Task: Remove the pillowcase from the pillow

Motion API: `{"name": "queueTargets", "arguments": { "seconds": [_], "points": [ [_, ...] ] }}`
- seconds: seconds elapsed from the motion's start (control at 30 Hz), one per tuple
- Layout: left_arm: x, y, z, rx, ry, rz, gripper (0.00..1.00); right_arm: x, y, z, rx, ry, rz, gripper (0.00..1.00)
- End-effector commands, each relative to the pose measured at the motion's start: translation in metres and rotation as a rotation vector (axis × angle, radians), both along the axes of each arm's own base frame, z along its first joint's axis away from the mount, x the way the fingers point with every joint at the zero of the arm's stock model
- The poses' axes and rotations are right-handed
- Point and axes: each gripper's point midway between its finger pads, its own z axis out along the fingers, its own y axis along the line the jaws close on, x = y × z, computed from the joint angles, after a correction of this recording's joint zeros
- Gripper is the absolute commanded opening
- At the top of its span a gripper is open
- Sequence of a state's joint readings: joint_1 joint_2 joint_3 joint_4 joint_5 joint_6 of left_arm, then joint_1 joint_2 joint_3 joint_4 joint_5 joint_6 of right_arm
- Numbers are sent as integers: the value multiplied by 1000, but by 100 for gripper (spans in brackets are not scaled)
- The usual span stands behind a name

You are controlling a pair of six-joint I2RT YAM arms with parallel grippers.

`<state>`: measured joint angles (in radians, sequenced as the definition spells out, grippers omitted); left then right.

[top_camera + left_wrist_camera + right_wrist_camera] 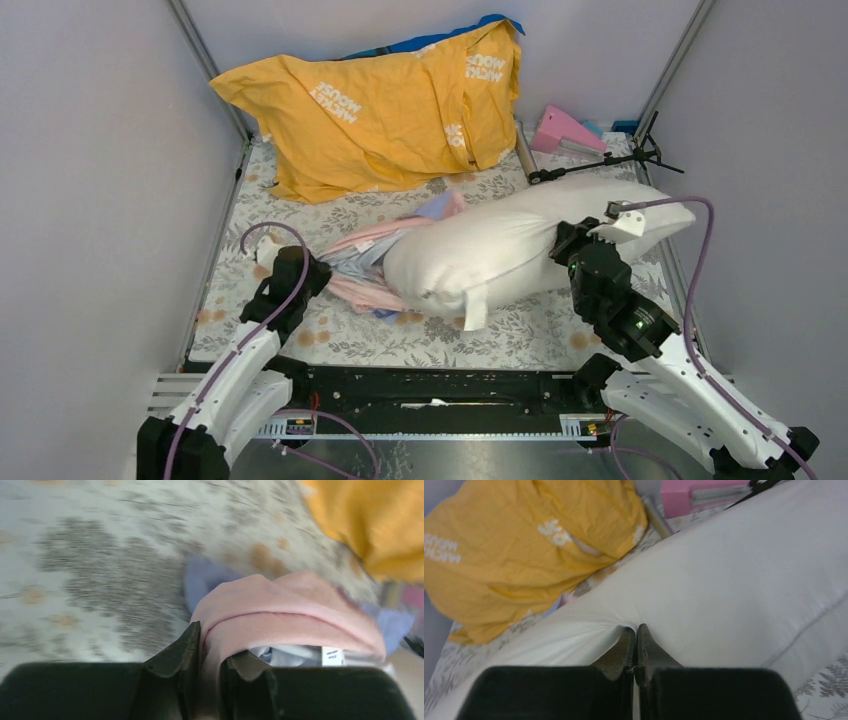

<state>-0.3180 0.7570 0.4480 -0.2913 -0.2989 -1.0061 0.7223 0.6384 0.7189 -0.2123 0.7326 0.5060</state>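
Note:
The plump white pillow (520, 250) lies across the middle of the table, with a small white tag (474, 308) at its near edge. The pale pink and light blue pillowcase (365, 262) is bunched at its left end, mostly off it. My left gripper (318, 268) is shut on a fold of pink pillowcase (280, 620) at the left. My right gripper (566, 248) is shut on a pinch of the pillow's white fabric (724, 580) near its right part.
A yellow-orange cushion with white lettering (385, 105) leans at the back wall. A pink object (562, 128) and a black tripod stand (610, 160) sit at the back right. Grey walls close in on both sides. The table has a floral cloth (330, 330).

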Motion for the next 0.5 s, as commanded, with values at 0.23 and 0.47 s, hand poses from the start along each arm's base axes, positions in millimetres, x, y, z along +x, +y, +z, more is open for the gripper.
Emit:
{"name": "queueTargets", "arguments": {
  "seconds": [0.23, 0.47],
  "points": [
    [-13, 76, -34, -23, 81, 351, 18, -9, -79, 74, 174, -270, -389, 0],
    [-4, 91, -7, -9, 10, 443, 18, 2, -71, 79, 183, -278, -405, 0]
  ]
}}
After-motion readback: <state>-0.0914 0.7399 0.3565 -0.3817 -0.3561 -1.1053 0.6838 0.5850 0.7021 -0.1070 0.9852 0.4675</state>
